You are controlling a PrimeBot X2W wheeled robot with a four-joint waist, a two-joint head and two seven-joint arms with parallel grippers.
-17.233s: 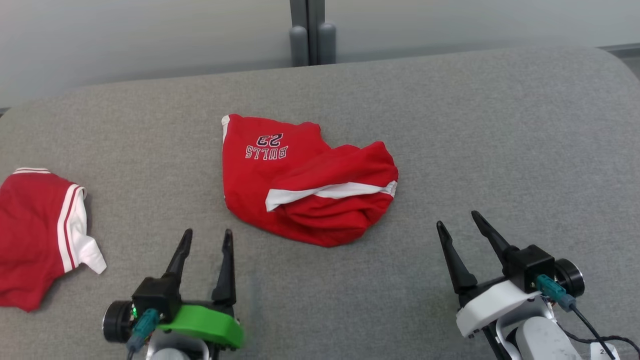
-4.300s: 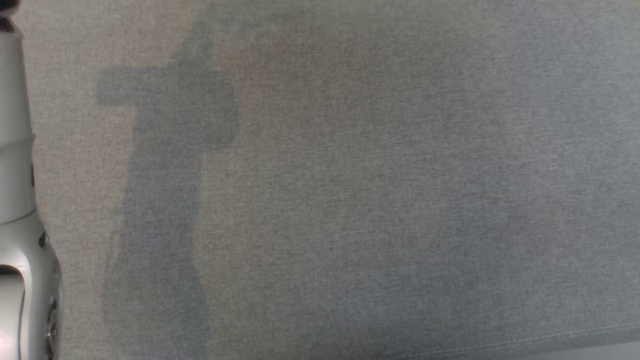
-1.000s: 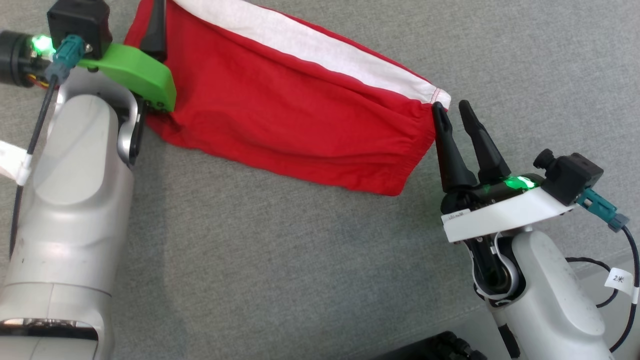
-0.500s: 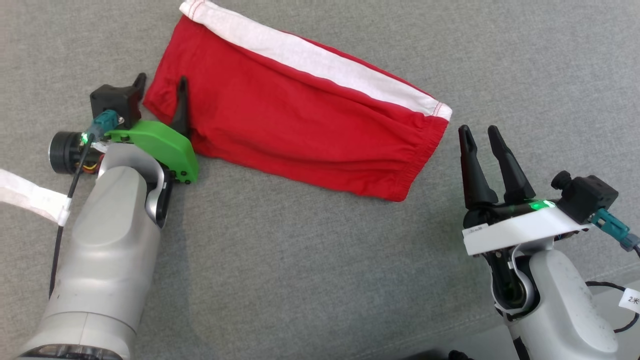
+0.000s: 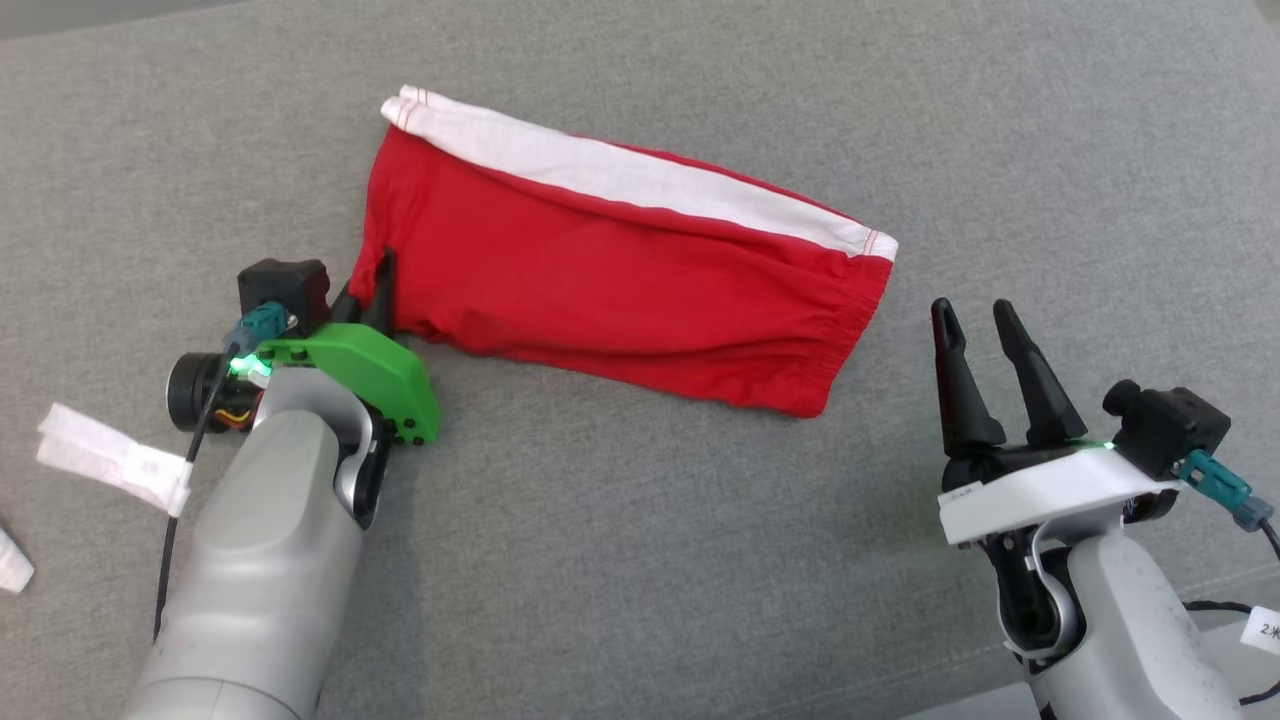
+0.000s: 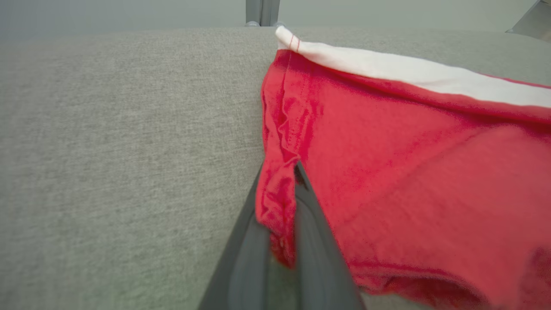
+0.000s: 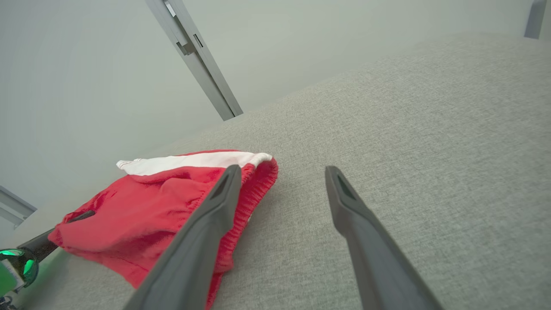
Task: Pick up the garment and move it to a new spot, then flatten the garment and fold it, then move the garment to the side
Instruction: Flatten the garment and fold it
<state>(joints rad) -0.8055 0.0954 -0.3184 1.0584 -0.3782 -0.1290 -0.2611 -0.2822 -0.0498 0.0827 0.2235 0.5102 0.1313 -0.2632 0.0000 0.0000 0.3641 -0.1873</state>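
A pair of red shorts (image 5: 620, 280) with a white side stripe lies spread flat on the grey padded surface (image 5: 640, 560), its elastic waistband toward the right. My left gripper (image 5: 368, 285) sits at the shorts' lower left corner. In the left wrist view a fold of the red hem (image 6: 277, 202) is pinched between its shut fingers (image 6: 318, 258). My right gripper (image 5: 971, 308) stands open just right of the waistband, apart from the cloth. In the right wrist view the shorts (image 7: 163, 198) lie beyond the left finger (image 7: 202, 232).
A white paper tag (image 5: 110, 458) hangs on the left arm's cable, and the white trim of another red garment shows at the far left edge. A grey wall and a metal post (image 6: 261, 12) stand behind the surface. The surface's front edge runs near the right arm's base.
The head view has shifted. The right gripper drew back from beside the waistband corner, still open. The left gripper slid to the lower left corner and its fingers closed on the hem.
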